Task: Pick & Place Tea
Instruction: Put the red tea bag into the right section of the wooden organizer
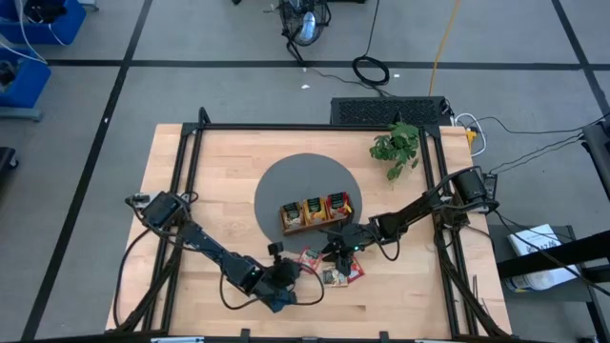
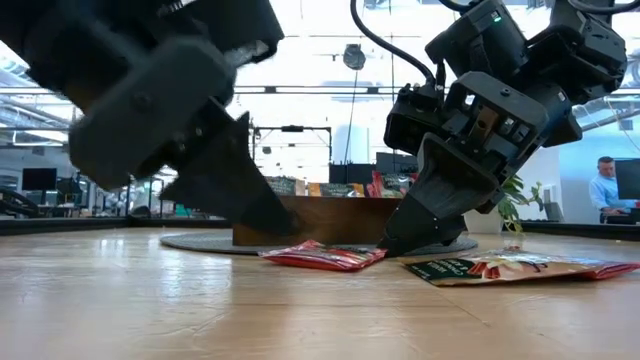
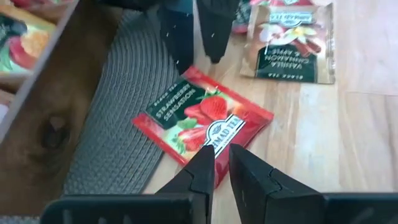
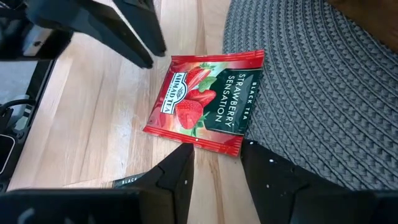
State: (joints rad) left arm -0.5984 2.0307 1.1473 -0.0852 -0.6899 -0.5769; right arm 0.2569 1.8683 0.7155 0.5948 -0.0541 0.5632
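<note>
I saw the strawberry tea sachet (image 4: 204, 101) lying flat between my narrowly parted left gripper (image 3: 222, 163) and wider-parted right gripper (image 4: 217, 163), neither holding it.

High view: straight down from well above, whole light wooden table (image 1: 191, 191) visible. Low view: level at tabletop height, very near, facing the room. Wrist views: close, facing each other across the red strawberry tea sachet (image 3: 202, 121) just beyond each pincer's fingertips.
</note>
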